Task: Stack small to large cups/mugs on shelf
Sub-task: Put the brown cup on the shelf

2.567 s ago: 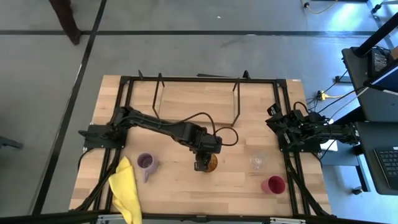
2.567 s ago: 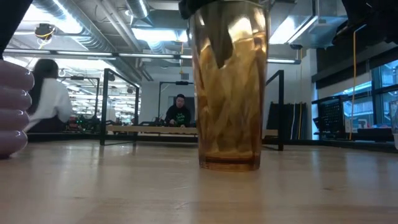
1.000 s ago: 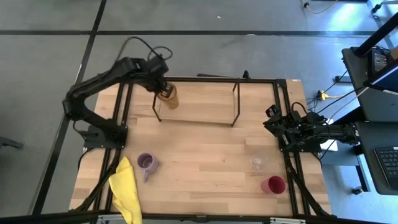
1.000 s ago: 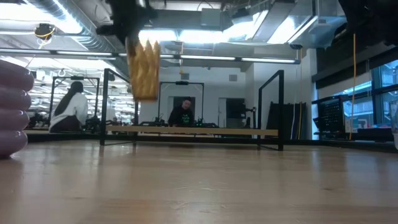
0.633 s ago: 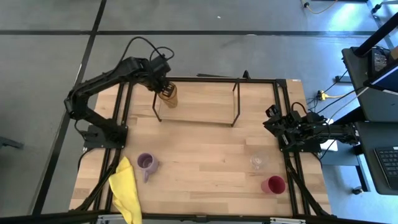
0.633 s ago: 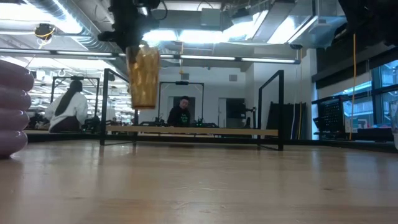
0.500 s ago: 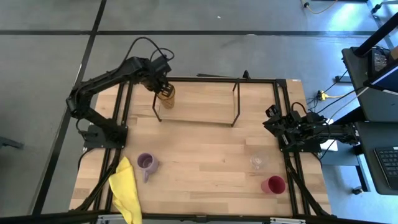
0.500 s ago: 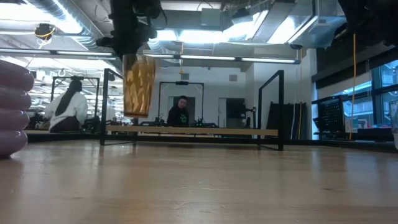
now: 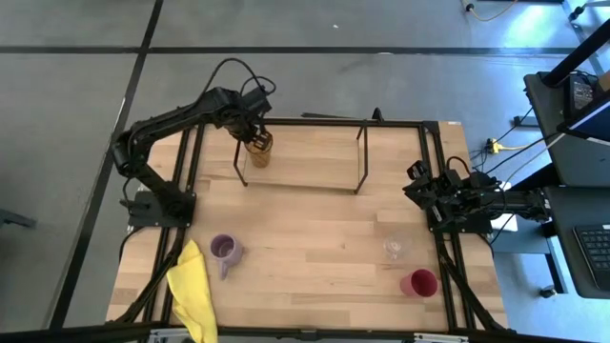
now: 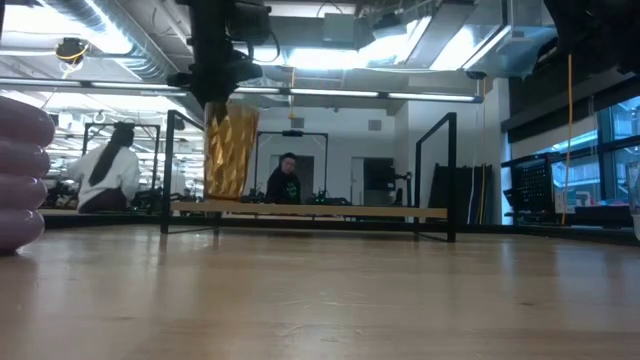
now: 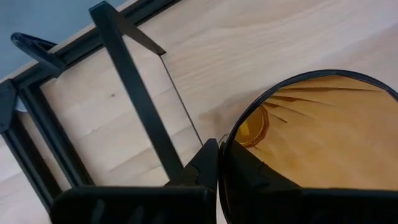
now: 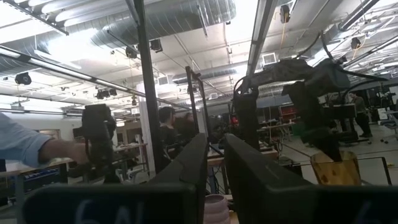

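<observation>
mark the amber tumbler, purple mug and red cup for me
amber tumbler (image 9: 258, 149), high view, on its rim at the shelf's left end.
purple mug (image 9: 224, 249), high view, on its open mouth.
red cup (image 9: 421, 283), high view, on its open mouth.

Evenly bright from above, soft shadows on worktop (image 9: 315, 238). Glare off ceiling lights (image 10: 300, 58) in low view. Near purple mug (image 10: 20, 175) blurred at edge. Backlit, dark foreground in right wrist view.
</observation>
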Tool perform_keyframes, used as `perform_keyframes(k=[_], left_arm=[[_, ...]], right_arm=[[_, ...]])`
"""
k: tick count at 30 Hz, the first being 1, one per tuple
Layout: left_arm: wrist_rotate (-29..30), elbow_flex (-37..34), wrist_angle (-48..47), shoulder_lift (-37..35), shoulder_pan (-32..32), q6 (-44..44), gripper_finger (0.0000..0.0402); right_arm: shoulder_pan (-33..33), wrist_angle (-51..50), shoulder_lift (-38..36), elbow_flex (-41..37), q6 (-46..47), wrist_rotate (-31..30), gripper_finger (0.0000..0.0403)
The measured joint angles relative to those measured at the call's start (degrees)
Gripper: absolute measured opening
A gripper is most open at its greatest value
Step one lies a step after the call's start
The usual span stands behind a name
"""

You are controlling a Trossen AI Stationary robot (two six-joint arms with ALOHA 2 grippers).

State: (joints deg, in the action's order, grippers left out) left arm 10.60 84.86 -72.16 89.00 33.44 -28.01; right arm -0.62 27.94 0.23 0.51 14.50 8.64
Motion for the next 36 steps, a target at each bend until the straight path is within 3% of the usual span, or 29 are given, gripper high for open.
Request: perform_keyframes(k=[21,28,36], left_arm=[[-1.1,0.0,-2.1,-0.5,1.5,1.2,0.0007],[-0.6,0.0,3.3,-0.4,1.3,1.2,0.0007],[-0.8,0.0,1.9,-0.4,1.5,1.4,0.0007]], right_arm=[[0.0,0.0,0.0,0.0,0.0,0.0,0.0059],[0.0,0.0,0.0,0.0,0.0,0.0,0.0059],[0.0,0.0,0.0,0.0,0.0,0.0,0.0059]])
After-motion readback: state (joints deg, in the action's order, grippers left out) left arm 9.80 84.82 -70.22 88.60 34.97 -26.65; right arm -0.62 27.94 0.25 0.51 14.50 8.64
